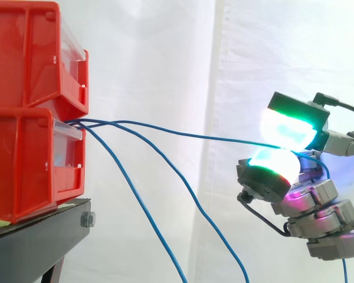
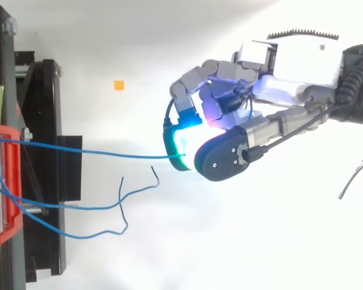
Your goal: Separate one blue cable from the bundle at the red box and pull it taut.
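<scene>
Fingertips [image 1: 286, 127] glowing green and white meet on one blue cable [image 1: 183, 131]. The upper pad presses down and the lower pad [image 1: 272, 165] presses up, so the hand [image 2: 248, 84] pinches the strand between them. In the top view the same pinch sits at the hand's left tip, and the other fingers curl back toward the palm, lit violet. A short length of blue strand also hangs below the hand at the lower right edge of the side view.

From the pinch the blue cable runs left in a nearly straight line, rising slightly in the side view, to the front opening of the lower red bin [image 1: 23, 159]. Two slack cables [image 2: 78, 206] leave the same opening just beside the held one. They droop steeply down and to the right, well apart from the hand. From above, their loose ends curl in the gap between stand and hand.

The upper red bin [image 1: 23, 53] sits stacked directly on the lower one, and both rest on the black stand [image 1: 35, 242]. A small orange square [image 2: 118, 85] lies on the white surface beyond the cables. A white curtain [image 1: 165, 59] hangs behind everything.
</scene>
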